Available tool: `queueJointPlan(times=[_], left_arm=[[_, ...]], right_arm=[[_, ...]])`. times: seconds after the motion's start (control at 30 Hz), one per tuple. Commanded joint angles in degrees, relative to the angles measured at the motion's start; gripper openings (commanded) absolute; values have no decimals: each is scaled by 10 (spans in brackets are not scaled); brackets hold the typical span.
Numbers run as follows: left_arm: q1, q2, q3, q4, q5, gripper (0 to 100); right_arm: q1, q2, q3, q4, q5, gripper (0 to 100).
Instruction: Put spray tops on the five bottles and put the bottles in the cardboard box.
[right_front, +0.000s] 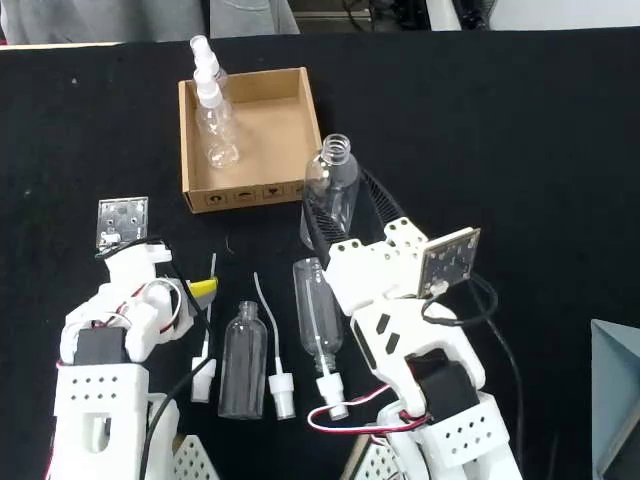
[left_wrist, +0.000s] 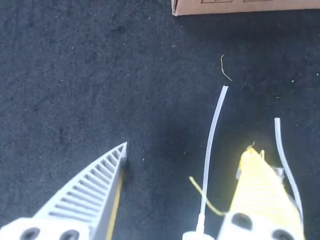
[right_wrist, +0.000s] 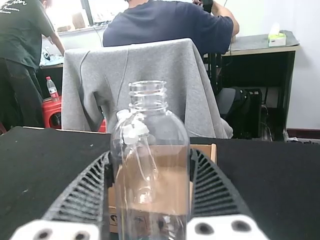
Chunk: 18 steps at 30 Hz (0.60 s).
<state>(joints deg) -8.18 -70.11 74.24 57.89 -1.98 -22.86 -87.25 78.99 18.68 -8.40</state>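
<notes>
My right gripper (right_front: 330, 222) (right_wrist: 150, 156) is shut on an upright clear bottle (right_front: 334, 180) (right_wrist: 150, 150) with no top, just in front of the cardboard box (right_front: 300, 100) (right_wrist: 214, 152). Two bottles with spray tops are in the left part of the box. My left gripper (right_front: 190, 288) (left_wrist: 186, 148) is open low over the table, with the thin tube of a loose spray top (right_front: 204, 345) (left_wrist: 210, 150) between its fingers. A topless bottle (right_front: 243, 358), a second loose spray top (right_front: 279, 385) (left_wrist: 285, 155) and a topped bottle (right_front: 318, 318) lie in the front middle.
The black table (right_front: 520, 150) has free room at the right and far left. A grey object (right_front: 615, 395) stands at the right edge. Behind the table is a chair draped in grey cloth (right_wrist: 145, 75).
</notes>
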Motion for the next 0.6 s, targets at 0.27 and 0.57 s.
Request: queueJointPlan(times=[0.27,0.57], left_arm=[[3,256,-115,-21,-6,331],[-55,372,-162,-56,0,331]], right_arm=[[18,-13,-4,-15,5,53],[18,-13,-4,-15,5,56]])
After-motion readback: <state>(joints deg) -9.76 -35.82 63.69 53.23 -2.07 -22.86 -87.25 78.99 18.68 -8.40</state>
